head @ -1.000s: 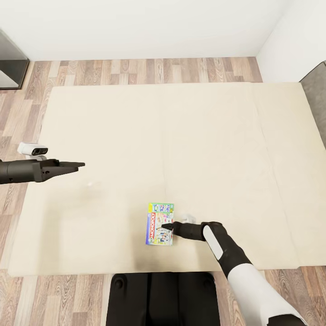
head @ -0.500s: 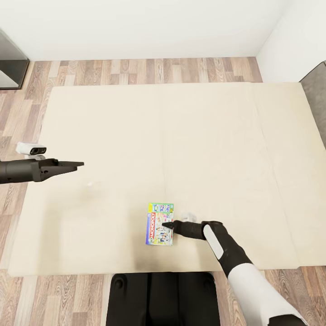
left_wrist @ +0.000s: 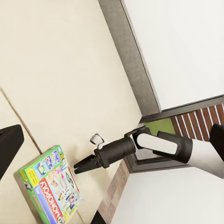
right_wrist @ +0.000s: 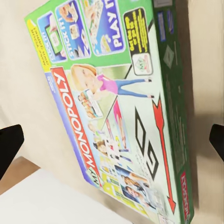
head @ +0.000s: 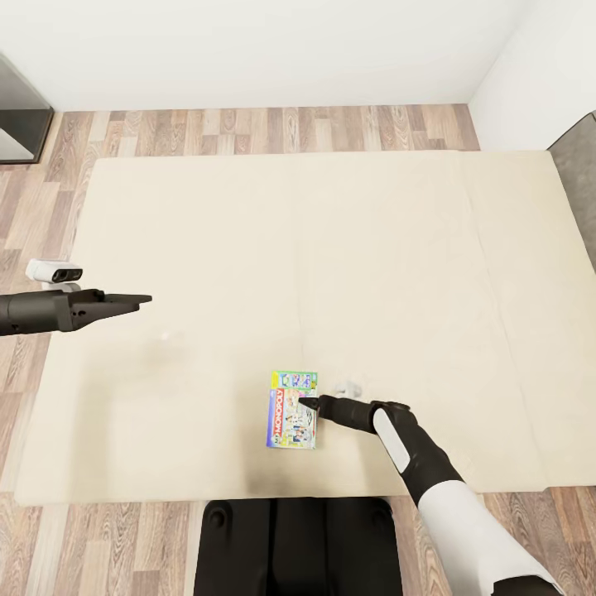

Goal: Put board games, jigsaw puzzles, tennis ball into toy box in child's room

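Monopoly box lies flat on the bed, near its front edge. Right pincer hovers over the box w/ fingers spread wide, not gripping anything. Left pincer is well apart over the bed's left side; can't tell its state.

beige bed on wood-plank floor, 1 Monopoly box flat near its front edge

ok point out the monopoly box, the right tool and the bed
Monopoly box [head: 290,411], head view, middle of the printed cover.
Right tool [head: 308,403], head view, at its fingertips over the box.
Bed [head: 331,248], head view, bare beige mattress.
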Available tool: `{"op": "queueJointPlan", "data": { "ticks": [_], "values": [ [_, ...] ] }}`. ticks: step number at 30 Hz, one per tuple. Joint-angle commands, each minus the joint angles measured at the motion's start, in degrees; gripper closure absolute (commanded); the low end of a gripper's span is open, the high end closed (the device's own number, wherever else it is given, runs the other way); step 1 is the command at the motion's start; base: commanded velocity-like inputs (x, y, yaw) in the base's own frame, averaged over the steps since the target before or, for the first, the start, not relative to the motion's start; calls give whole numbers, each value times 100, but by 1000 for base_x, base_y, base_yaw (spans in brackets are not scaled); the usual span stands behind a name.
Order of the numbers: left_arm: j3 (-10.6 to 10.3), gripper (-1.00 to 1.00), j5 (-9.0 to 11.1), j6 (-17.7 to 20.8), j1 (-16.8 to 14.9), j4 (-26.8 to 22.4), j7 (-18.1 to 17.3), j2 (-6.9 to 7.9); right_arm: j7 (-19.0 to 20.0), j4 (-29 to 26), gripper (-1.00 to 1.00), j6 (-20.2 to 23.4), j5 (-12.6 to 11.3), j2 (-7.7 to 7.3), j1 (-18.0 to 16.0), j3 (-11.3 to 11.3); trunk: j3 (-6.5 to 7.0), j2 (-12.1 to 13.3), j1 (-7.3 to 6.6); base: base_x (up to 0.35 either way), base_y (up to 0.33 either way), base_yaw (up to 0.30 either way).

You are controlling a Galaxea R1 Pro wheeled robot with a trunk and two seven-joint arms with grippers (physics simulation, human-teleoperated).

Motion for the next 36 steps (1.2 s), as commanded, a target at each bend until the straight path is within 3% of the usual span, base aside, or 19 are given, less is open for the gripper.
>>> {"op": "queueJointPlan", "data": {
  "ticks": [1, 10, 23, 29, 36],
  "values": [
    [-1, -100, -3, 61, -2, 1, -20, 3, -2, -5, -100, 18, -12, 6, -2, -3, -6, -8, 3, 0, 0, 0],
    [0, -100, -3, 61, 6, 2, -23, 2, -7, 2, -100, -9, -2, 75, -2, 1, -6, -8, 3, 0, 0, 0],
    [0, -100, -3, 61, 7, -1, -25, -1, 19, -10, -100, -15, -8, 25, -2, 11, -6, -8, 3, 0, 0, 0],
    [0, -100, -3, 61, 7, 0, -19, -5, 24, -14, -100, -12, -9, 78, 0, 17, -6, -8, 3, 0, 0, 0],
    [0, -100, -5, 61, 10, -1, -18, -6, 0, -15, -100, -14, -10, 78, 5, 287, -6, -8, 3, 0, 0, 0]
  ]
}}
